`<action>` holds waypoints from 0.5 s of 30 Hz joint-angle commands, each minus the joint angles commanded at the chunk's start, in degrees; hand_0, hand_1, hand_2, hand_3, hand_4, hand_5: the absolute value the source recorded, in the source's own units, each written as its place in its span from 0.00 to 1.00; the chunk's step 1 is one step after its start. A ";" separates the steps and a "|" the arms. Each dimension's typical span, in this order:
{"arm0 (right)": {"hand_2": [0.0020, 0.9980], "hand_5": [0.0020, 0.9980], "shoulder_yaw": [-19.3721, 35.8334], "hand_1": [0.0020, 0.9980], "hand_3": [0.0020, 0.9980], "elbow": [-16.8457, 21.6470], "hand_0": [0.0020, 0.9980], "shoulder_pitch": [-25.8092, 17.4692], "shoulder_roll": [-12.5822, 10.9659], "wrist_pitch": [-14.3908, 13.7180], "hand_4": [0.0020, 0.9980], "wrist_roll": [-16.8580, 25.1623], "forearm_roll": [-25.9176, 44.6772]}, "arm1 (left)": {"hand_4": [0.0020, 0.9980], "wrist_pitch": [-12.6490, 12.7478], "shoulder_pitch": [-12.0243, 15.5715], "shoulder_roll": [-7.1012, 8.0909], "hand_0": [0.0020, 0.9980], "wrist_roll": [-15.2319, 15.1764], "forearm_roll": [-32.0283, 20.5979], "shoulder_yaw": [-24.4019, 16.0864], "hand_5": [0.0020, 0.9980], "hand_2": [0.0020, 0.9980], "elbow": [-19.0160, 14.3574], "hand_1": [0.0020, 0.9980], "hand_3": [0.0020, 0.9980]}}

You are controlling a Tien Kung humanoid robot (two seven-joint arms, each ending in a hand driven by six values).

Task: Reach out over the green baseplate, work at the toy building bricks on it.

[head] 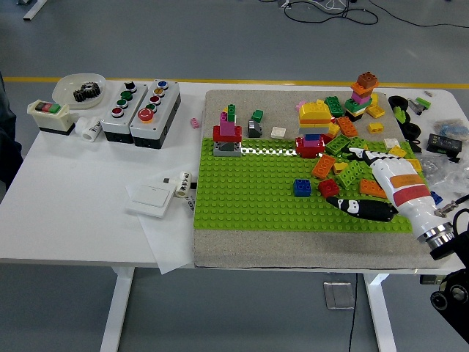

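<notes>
Head view: white bowl (79,88) holds black gear (88,91) (far left).

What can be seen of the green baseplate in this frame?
The green baseplate is a bright lime, studded plastic sheet lying flat on a grey mat on the white table. Its left and middle are mostly bare; a small blue brick and a red brick sit on it right of centre, and a loose heap of bricks crowds its right part. A small stacked brick tower stands at its far left corner. The right robot hand rests low over its right side.
</notes>
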 joint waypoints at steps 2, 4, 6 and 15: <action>0.74 0.45 -0.92 0.70 0.85 -0.77 0.70 1.13 -0.05 -0.20 0.95 0.07 -0.96 | 0.69 -0.12 0.04 0.00 0.69 0.01 0.25 -0.16 0.68 0.73 -0.01 0.66 0.63; 0.71 0.38 -2.19 0.65 0.79 -1.82 0.67 2.80 -0.12 -0.44 0.93 -0.01 -2.04 | 0.69 -0.28 0.07 -0.01 0.69 0.01 0.66 -0.42 0.68 0.73 -0.03 0.66 0.63; 0.71 0.38 -3.53 0.65 0.79 -2.90 0.67 4.43 -0.14 -0.58 0.93 -0.40 -2.98 | 0.69 -0.30 0.16 -0.06 0.69 0.04 0.71 -0.56 0.68 0.73 -0.05 0.66 0.63; 0.67 0.34 -9.67 0.60 0.69 -8.35 0.59 10.76 0.87 1.66 0.90 -2.30 -3.68 | 0.69 -0.46 0.34 -0.15 0.69 0.06 0.80 -0.73 0.69 0.73 -0.14 0.66 0.63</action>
